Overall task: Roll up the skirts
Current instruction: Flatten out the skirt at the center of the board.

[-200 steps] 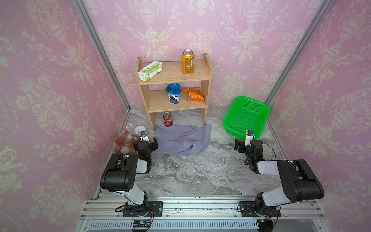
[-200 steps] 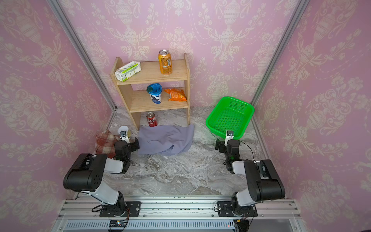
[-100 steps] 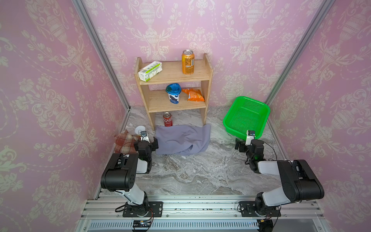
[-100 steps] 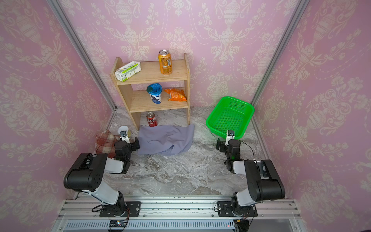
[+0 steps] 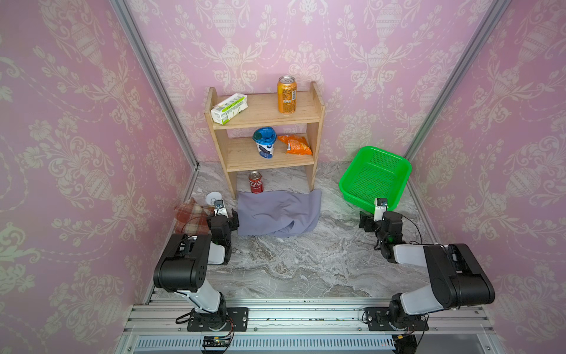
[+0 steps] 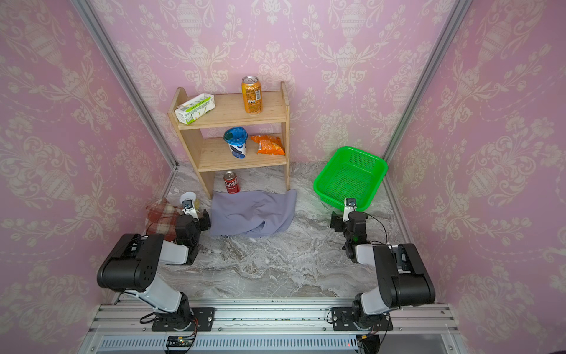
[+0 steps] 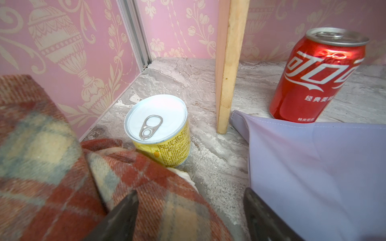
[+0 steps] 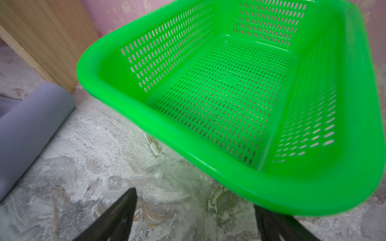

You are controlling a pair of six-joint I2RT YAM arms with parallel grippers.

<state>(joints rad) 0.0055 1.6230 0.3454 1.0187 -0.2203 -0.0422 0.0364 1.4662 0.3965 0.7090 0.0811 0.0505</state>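
Skirts both unrolled. Lavender-grey skirt [image 5: 277,214] lies rumpled on the tabletop [image 5: 291,260] just in front of the wooden shelf [image 5: 263,110], its far edge by the red cola can [image 7: 313,79]. Plaid skirt [image 5: 190,216] is bunched left-front of the shelf, against a yellow tin [image 7: 160,133]. Left end effector [image 7: 191,193] sits low between both skirts, jaws apart, gripping nothing. Right end effector [image 8: 194,200] is right-front of the shelf at the green basket [image 8: 188,146], jaws apart, empty.

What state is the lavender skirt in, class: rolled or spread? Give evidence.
Spread. The lavender skirt lies loosely rumpled on the table, with folds across its whole body.
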